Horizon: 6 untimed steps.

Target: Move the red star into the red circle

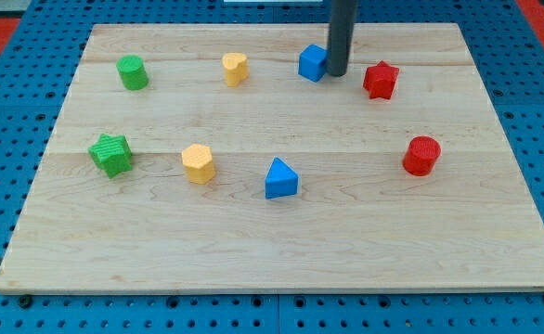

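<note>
The red star [381,80] lies near the view's top right on the wooden board [281,250]. The red circle, a short cylinder [421,155], stands below it and a little to the right, well apart from it. My tip [336,73] rests on the board just left of the red star, touching or almost touching the right side of a blue cube [313,62]. A small gap separates the tip from the star.
A green cylinder [132,72] and a yellow heart-like block [235,68] lie along the top. A green star [111,154], a yellow hexagon [198,162] and a blue triangle [280,179] lie across the middle. Blue pegboard surrounds the board.
</note>
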### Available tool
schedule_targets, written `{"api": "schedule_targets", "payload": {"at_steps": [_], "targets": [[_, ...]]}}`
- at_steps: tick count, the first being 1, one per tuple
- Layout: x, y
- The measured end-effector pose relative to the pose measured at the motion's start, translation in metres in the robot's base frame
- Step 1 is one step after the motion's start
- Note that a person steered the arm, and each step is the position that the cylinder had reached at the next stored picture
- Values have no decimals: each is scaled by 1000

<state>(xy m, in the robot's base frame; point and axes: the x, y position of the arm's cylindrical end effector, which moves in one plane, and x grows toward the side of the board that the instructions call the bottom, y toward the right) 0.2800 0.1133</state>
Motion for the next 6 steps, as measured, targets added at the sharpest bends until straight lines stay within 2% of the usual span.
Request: {"api": "schedule_targets", "payload": {"at_steps": [1,2,3,4,5,6], "targets": [[19,40],[69,1],[105,9],[82,7],[76,51],[101,61]]}}
